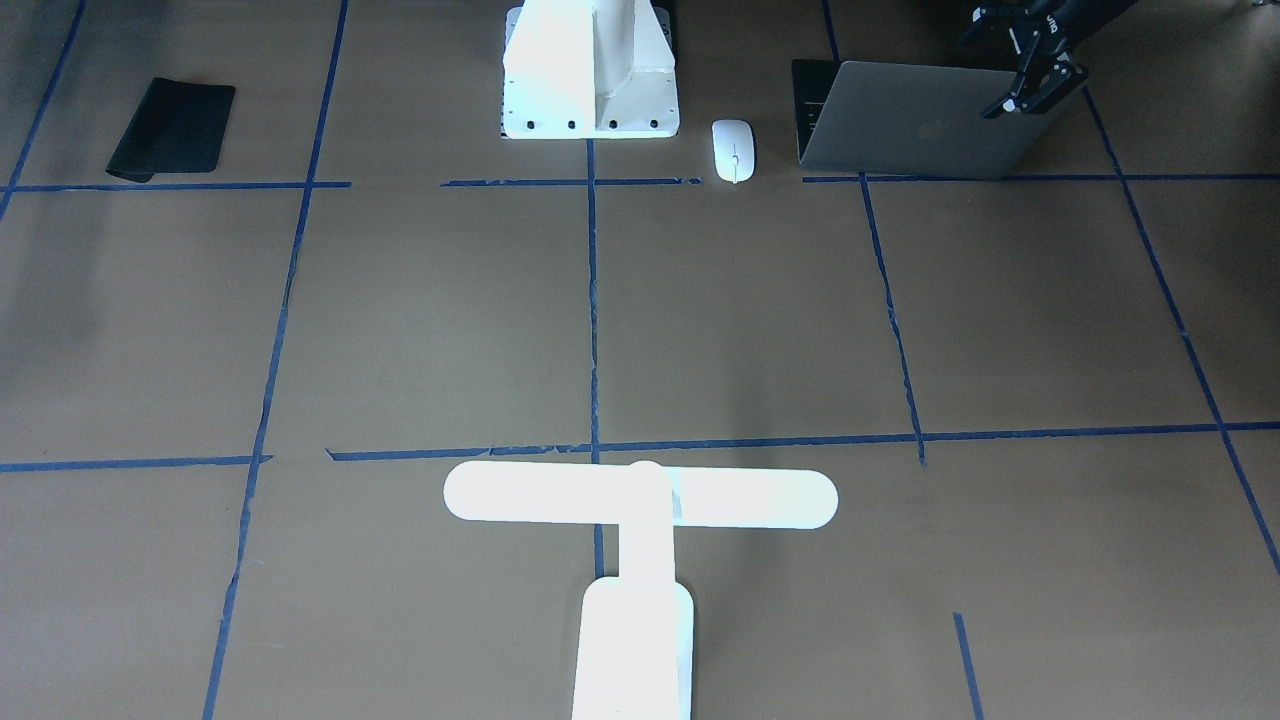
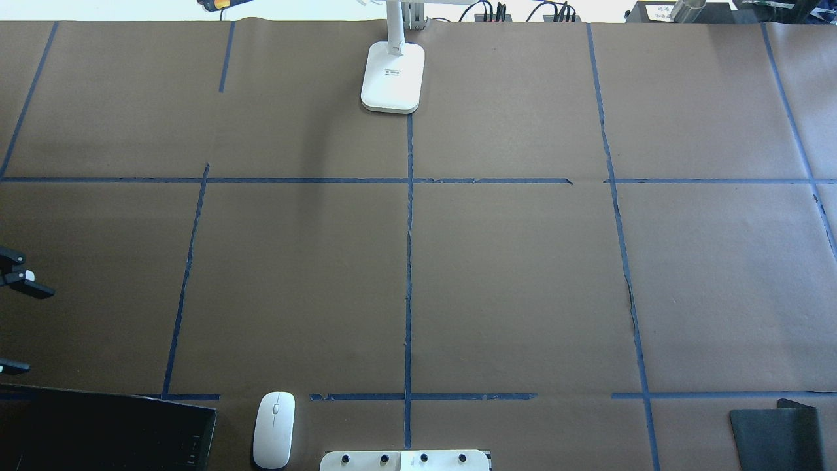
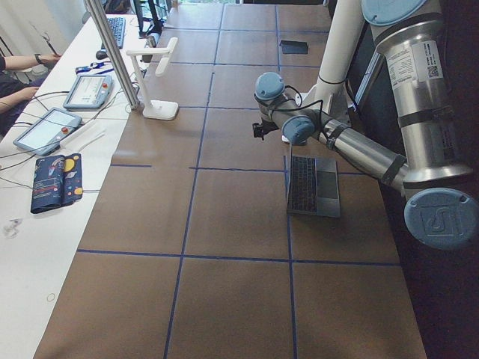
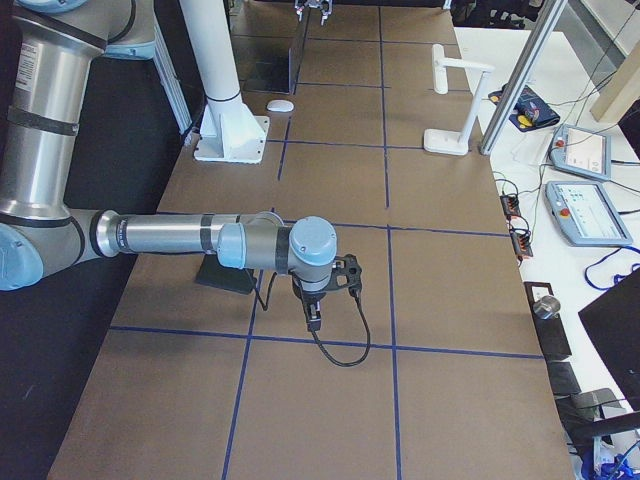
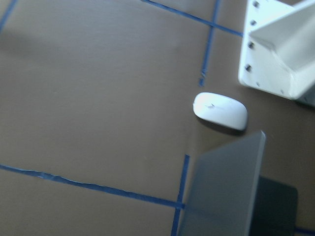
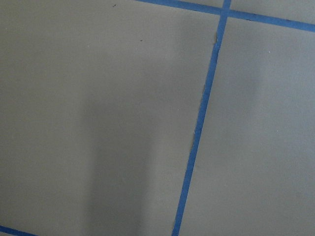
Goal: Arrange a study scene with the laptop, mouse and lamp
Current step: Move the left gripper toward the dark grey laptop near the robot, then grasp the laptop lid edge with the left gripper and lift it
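The grey laptop stands open at the robot's near left edge, its lid toward the front camera and its dark screen showing in the overhead view. The white mouse lies beside it, between the laptop and the pedestal, and also shows in the left wrist view. The white lamp stands at the far middle edge, its base in the overhead view. My left gripper hangs open and empty over the laptop's outer lid corner. My right gripper shows only from the side, low over bare table; it is open.
A black mat lies at the robot's near right corner, by the right arm. The white bolted pedestal stands at the near middle edge. Blue tape lines grid the brown table. Operator tablets lie past the far edge.
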